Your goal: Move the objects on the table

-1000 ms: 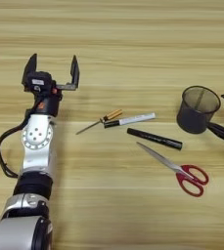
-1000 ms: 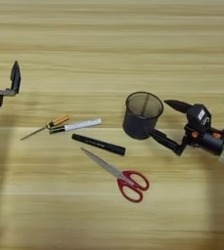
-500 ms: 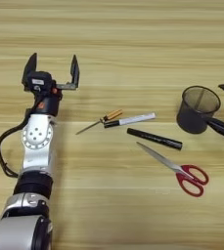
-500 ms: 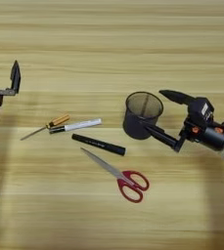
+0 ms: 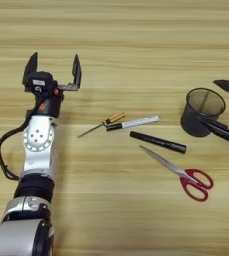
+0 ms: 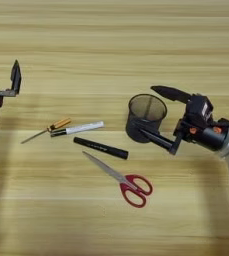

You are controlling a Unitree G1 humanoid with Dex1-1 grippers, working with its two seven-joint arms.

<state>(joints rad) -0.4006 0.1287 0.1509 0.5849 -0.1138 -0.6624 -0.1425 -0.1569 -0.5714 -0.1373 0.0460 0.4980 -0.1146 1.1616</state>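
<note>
- Black mesh pen cup stands upright, right of centre on the surface.
- Right claw comes in from the right edge, forearm raised and nearly level. Fingers spread wide: upper one runs along the cup's far-right rim, lower one crosses the cup's near wall about midway up, in view. Cup sits between them; can't tell if either touches.
- Black marker lies left of the cup. Red-handled scissors lie nearer the camera, closed, blades pointing up-left.
- White pen and small amber-handled tool lie side by side, left of the marker.
- Left claw is well apart at far left, arm stretched away from the body, fingers wide, holding nothing.
- Surface: light wood, horizontal grain, fills the view.
</note>
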